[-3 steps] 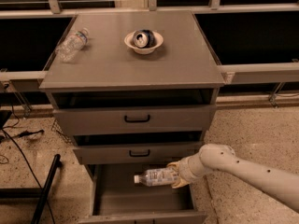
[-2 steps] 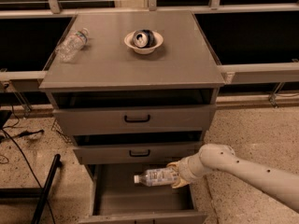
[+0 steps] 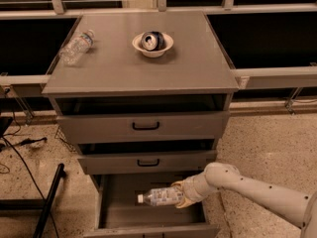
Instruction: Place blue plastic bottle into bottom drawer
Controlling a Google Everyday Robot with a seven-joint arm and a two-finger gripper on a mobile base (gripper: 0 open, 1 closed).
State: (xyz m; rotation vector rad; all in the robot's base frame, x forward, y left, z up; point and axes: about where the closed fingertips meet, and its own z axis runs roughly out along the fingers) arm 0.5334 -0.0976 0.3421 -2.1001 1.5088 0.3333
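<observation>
The blue plastic bottle point(image 3: 159, 197), clear with a white cap and pale label, lies horizontal with its cap to the left, inside the open bottom drawer point(image 3: 119, 217) of the grey cabinet. My gripper point(image 3: 182, 194) reaches in from the right on a white arm and is shut on the bottle's base end. The bottle sits low over the drawer's flat grey floor; I cannot tell whether it touches it.
The cabinet top point(image 3: 119, 68) holds a thinner clear bottle point(image 3: 76, 47) at its left edge and a white bowl point(image 3: 153, 44) with a can in it. Two upper drawers with black handles point(image 3: 145, 126) stand slightly open. A black stand leg point(image 3: 48, 202) and cables lie at the left.
The gripper and the bottle have moved slightly lower into the bottom drawer. Nothing else has moved.
</observation>
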